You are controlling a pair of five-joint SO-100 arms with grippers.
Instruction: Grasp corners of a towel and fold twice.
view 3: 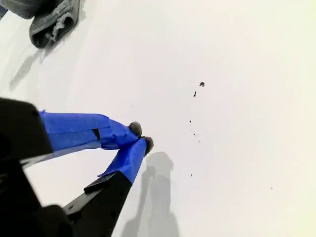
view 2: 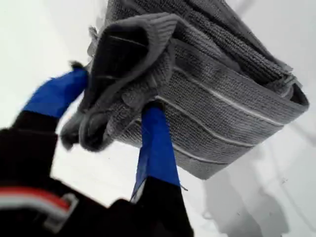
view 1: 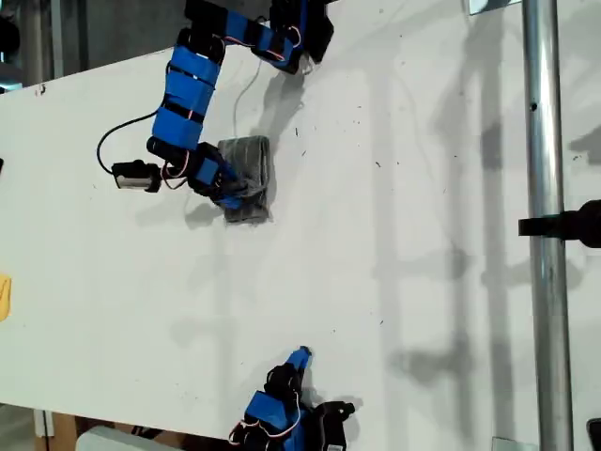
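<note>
the towel point(view 1: 249, 178) lay folded small on the table point(view 1: 394, 235) in the exterior view's upper left. my first gripper point(view 2: 116, 106) pinched a soft, floppy corner point(view 2: 123, 64); my second gripper point(view 3: 140, 137) was pressed together, empty.

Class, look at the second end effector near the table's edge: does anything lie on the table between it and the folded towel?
Nothing visible does. Bare white table lies between my second end effector and the towel.
</note>
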